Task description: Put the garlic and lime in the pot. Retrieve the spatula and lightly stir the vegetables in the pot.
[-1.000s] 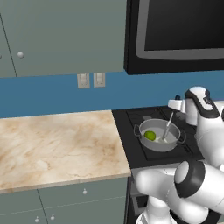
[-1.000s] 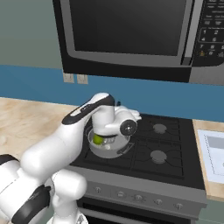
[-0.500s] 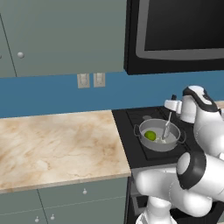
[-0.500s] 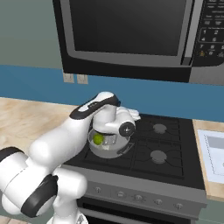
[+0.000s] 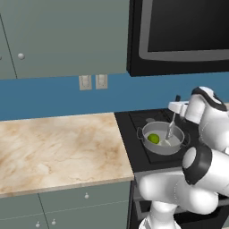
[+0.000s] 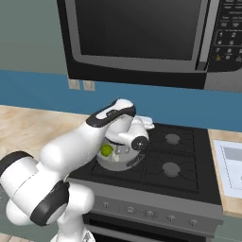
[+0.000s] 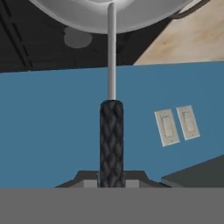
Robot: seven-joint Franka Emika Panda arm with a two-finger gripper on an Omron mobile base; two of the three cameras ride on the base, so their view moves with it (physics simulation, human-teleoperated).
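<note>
1. Grey metal pot [image 5: 162,138] sits on the stove at centre right of the left base view, lime [image 5: 153,138] inside it.
2. The gripper [image 7: 111,178] is clamped on the spatula [image 7: 111,131] by its black handle.
3. The spatula's long axis runs straight from the jaws into the pot, so stirring looks ready.
4. Can't make out the garlic.

- The grey pot [image 5: 163,138] sits on the stove's front left burner.
- The green lime [image 5: 153,138] lies inside it.
- The spatula [image 5: 171,127] stands tilted, head in the pot.
</note>
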